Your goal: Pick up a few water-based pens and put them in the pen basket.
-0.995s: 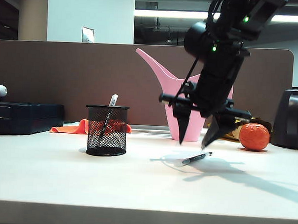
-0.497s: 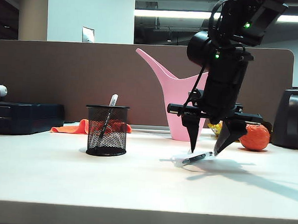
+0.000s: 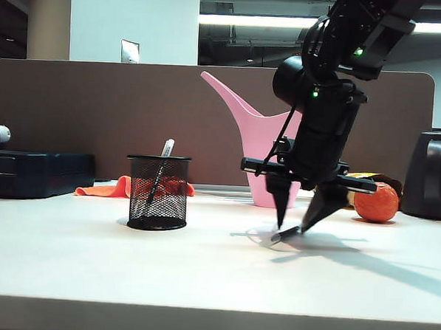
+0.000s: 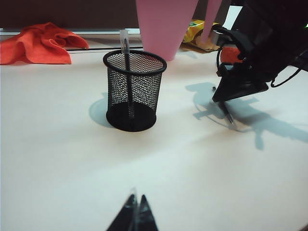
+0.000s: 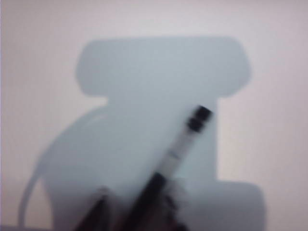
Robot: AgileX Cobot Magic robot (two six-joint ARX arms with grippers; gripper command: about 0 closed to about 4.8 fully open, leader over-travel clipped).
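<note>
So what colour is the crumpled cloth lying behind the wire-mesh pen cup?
The crumpled cloth is orange-red, clearest in the left wrist view.

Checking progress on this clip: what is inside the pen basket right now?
One pen stands tilted in the pen basket, pale cap above the rim. The mesh shows nothing else inside; its tip at the base is hard to see. A second pen lies on the table at the right gripper.
</note>
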